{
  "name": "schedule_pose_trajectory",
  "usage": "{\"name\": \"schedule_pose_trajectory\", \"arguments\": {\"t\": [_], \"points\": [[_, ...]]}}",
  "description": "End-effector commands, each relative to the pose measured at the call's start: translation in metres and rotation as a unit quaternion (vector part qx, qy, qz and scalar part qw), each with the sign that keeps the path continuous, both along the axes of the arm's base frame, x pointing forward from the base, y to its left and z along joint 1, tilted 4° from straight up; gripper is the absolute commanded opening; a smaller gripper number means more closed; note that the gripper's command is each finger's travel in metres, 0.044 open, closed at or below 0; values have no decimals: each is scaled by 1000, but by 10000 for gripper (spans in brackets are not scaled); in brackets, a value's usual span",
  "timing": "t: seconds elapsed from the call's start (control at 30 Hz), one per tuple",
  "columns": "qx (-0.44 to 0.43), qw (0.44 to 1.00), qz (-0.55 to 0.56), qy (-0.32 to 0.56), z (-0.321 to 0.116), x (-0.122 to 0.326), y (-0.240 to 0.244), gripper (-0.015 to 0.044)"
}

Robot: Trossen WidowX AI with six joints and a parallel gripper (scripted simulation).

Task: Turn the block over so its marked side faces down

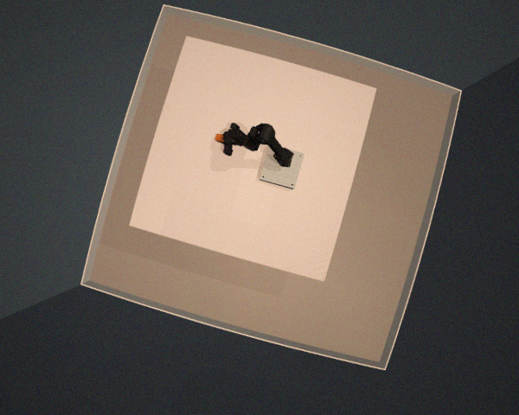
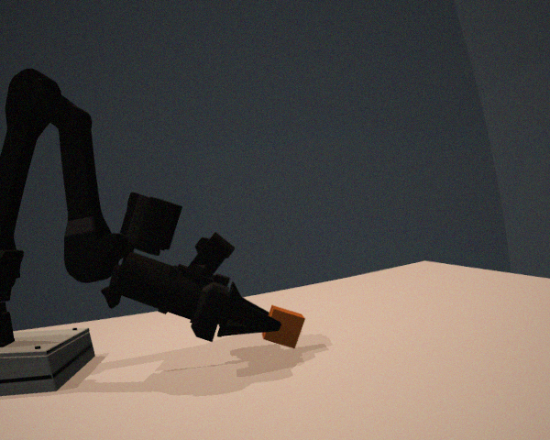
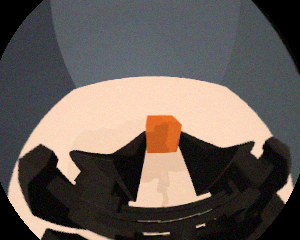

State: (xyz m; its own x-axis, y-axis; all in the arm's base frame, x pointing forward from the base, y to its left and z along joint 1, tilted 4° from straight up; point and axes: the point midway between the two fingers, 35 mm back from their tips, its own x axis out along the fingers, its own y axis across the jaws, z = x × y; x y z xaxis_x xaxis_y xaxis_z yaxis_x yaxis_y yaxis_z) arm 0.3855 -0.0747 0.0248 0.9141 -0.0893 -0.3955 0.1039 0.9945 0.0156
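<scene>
At lower left of the exterior frame, a black arm rises from a grey base. Right of it, near lower centre, the gripper grasps the tilted orange block above the pale table, whose far corner lies at right.

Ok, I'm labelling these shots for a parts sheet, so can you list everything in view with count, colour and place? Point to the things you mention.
block [image 1: 219,137] [image 2: 287,327] [image 3: 162,134]: one, orange, between the gripper's fingers, tilted and held just above the table
table [image 1: 206,201] [image 2: 432,355] [image 3: 110,110]: one, pale pinkish cream, under the arm and block
walls: dark blue-grey, behind the table in the exterior view
base plate [image 1: 278,178] [image 2: 15,369]: one, grey, on the table under the arm
arm [image 1: 265,132] [image 2: 33,99]: one, black, reaching out from the base plate
gripper [image 1: 221,137] [image 2: 278,325] [image 3: 161,134]: one, black, at the arm's end, shut on the block
</scene>
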Motion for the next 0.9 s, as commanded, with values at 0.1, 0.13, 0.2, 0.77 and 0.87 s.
{"name": "schedule_pose_trajectory", "arguments": {"t": [0.1,0.13,0.2,0.77,0.87], "points": [[5,1000,0,2,-3,-2,1,0],[5,1000,0,2,-3,-2,1,0],[5,1000,0,2,-3,-2,1,52],[5,1000,0,2,-3,-2,1,440],[5,1000,0,2,-3,-2,1,440]]}}
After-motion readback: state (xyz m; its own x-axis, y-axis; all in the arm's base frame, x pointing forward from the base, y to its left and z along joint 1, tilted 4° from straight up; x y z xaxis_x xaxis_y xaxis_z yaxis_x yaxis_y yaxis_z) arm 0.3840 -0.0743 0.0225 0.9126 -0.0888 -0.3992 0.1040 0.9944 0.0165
